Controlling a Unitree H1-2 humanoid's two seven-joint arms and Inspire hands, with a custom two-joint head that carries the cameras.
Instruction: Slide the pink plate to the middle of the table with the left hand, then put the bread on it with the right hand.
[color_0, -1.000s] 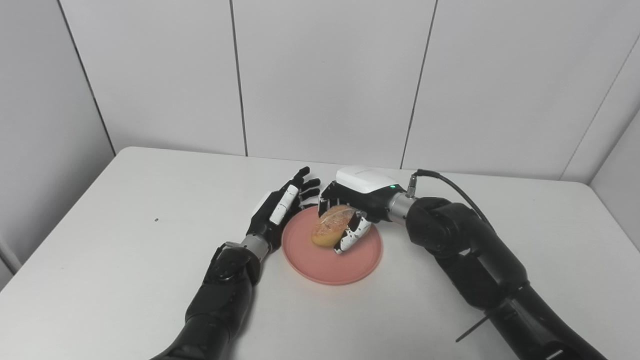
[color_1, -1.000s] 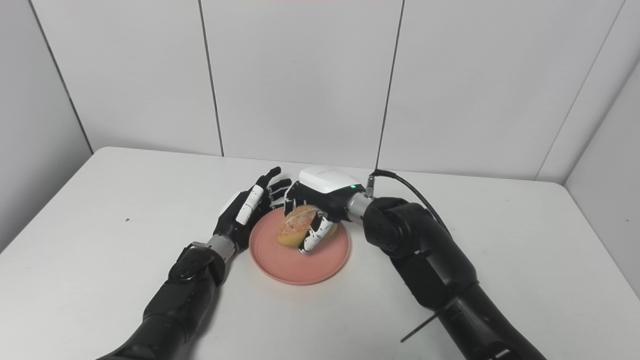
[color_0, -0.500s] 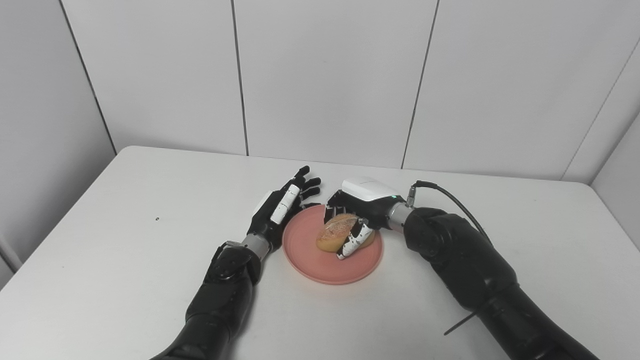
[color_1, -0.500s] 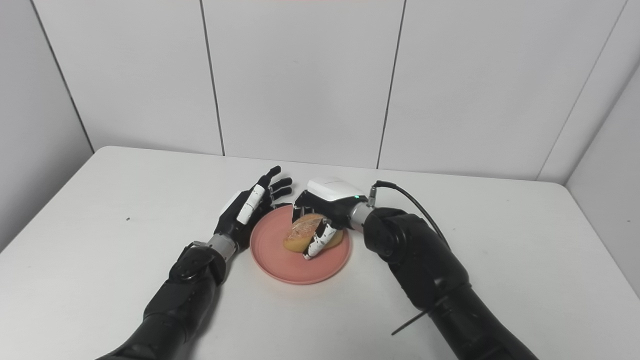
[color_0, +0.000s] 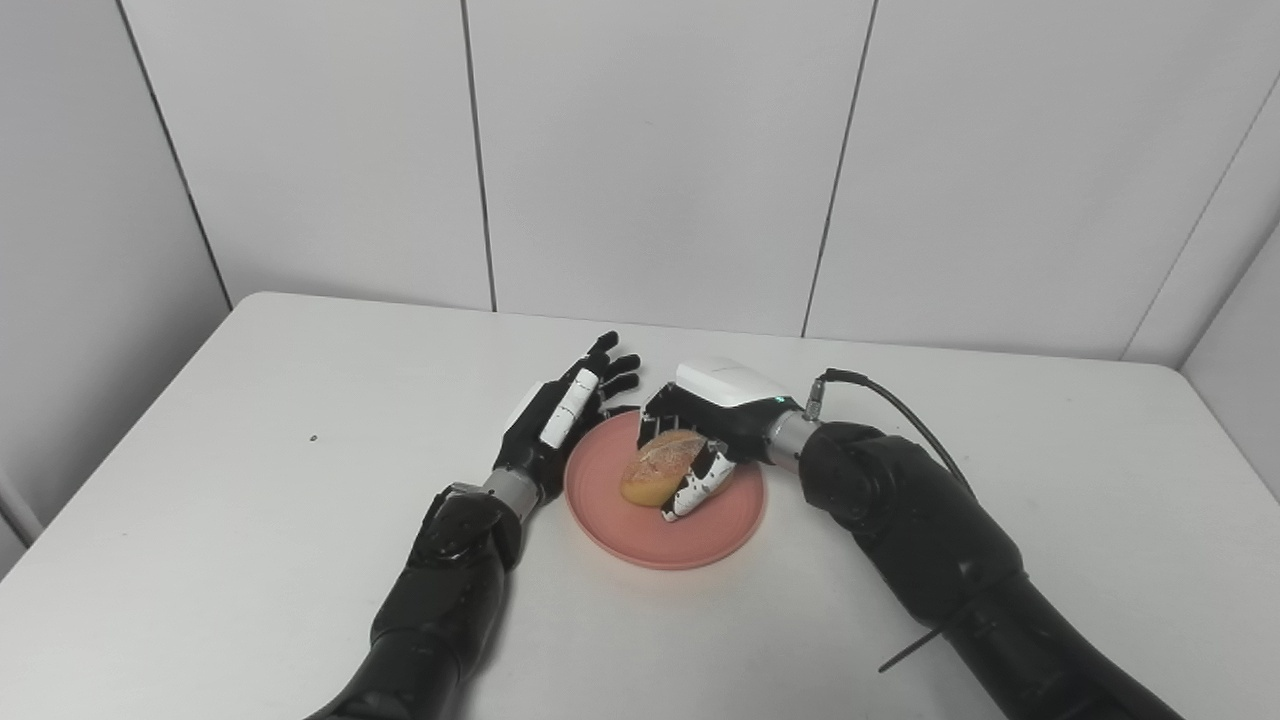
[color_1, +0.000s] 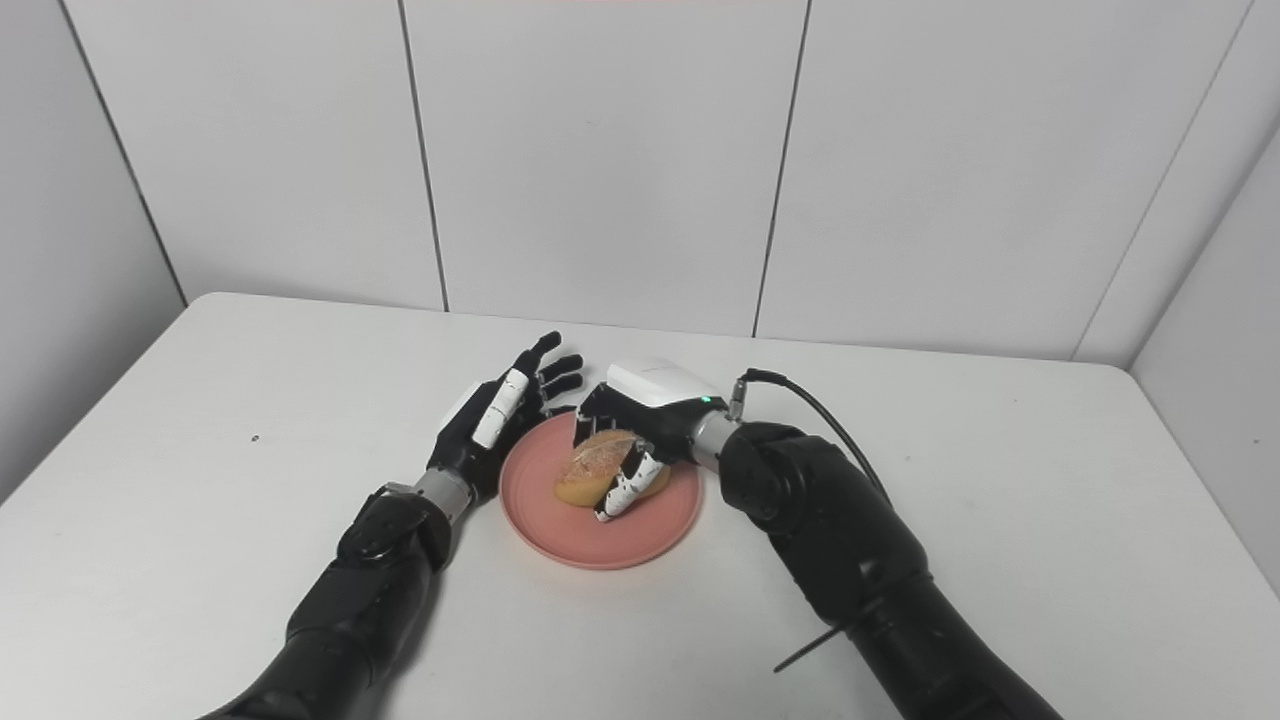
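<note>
Now golden, crusty bread (color_0: 660, 466) low over pink plate (color_0: 665, 540), clasped by right hand (color_0: 700, 440); left hand (color_1: 490, 415) beside, fingers spread, holding nothing.

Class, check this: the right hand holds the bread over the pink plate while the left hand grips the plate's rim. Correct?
Not quite. The left hand is open beside the pink plate, gripping nothing, as the left eye view shows. The right hand does hold the bread over the plate.

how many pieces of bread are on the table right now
1. The single bread sits over the middle of the pink plate, with the right hand closed around it. The left hand is open beside the plate's left rim. Nothing suggests another piece hidden.
</note>
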